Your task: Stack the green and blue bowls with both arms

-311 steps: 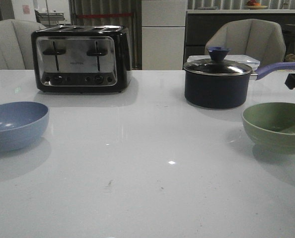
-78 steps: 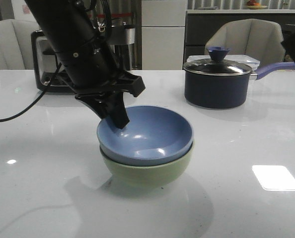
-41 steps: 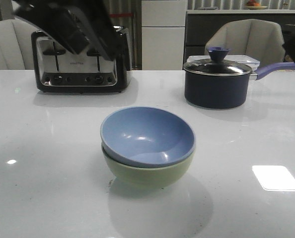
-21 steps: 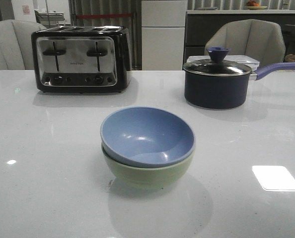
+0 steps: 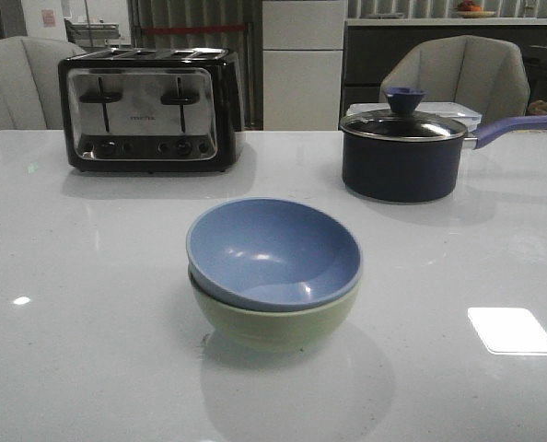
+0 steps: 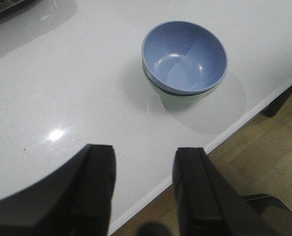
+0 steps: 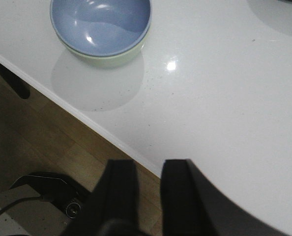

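Note:
The dusty blue bowl (image 5: 273, 247) sits nested inside the pale green bowl (image 5: 275, 322) in the middle of the white table (image 5: 89, 359). No arm shows in the front view. My left gripper (image 6: 143, 150) hangs open, high over the table's near edge, well away from the blue bowl (image 6: 184, 56) and the green bowl (image 6: 179, 100), with nothing between its fingers. My right gripper (image 7: 148, 164) is also pulled back past the table's edge, its fingers a narrow gap apart and empty, far from the blue bowl (image 7: 101, 19) and the green bowl (image 7: 109, 58).
A black and chrome toaster (image 5: 149, 110) stands at the back left. A dark navy lidded saucepan (image 5: 402, 157) with a purple handle stands at the back right. Grey chairs stand behind the table. Wooden floor (image 6: 264, 157) lies beyond the table's near edge.
The bowls, once far apart at left and right, are stacked in the middle. The left arm let go of the blue bowl, rose and left the front view; the right gripper also withdrew.

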Controlling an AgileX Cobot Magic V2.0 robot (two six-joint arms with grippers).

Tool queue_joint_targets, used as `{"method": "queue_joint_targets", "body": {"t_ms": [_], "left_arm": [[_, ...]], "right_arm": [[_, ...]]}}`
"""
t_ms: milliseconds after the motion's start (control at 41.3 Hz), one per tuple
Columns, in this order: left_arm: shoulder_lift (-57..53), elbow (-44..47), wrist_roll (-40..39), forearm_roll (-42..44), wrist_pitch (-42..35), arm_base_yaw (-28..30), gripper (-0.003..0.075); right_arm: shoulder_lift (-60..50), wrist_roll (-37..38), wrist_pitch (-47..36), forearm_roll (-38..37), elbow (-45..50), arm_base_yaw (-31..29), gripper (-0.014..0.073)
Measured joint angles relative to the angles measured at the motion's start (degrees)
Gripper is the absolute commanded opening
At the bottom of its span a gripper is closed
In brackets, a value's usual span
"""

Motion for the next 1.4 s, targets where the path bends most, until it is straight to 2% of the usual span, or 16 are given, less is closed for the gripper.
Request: {"method": "queue_joint_targets", "body": {"t_ms": [121, 871, 944, 1040, 1234, 1403], "left_arm": [[0.0, 0.0, 0.0, 0.0, -0.09, 0.0, 0.0092], [-1.67, 0.94, -0.09, 0.64, -1.6, 0.59, 0.0093], [-4.29, 2.4, -0.09, 1.17, -3.75, 3.23, 0.0093], [-10.0, 7.06, -0.09, 1.57, -9.46, 9.6, 0.0093], [-23.69, 24.05, -0.09, 1.66, -26.04, 21.79, 0.0093], [-34.88, 36.7, -0.09, -0.69, -36.17, 29.58, 0.0093]], "right_arm": [[0.0, 0.0, 0.0, 0.0, 0.0, 0.0, 0.0049], [0.0, 0.08, 0.0, 0.0, 0.0, 0.0, 0.0052], [0.0, 0.08, 0.0, 0.0, 0.0, 0.0, 0.0052], [0.0, 0.08, 0.09, 0.0, 0.0, 0.0, 0.0052], [0.0, 0.08, 0.09, 0.0, 0.0, 0.0, 0.0052], [0.0, 0.08, 0.09, 0.0, 0.0, 0.0, 0.0052]]}}
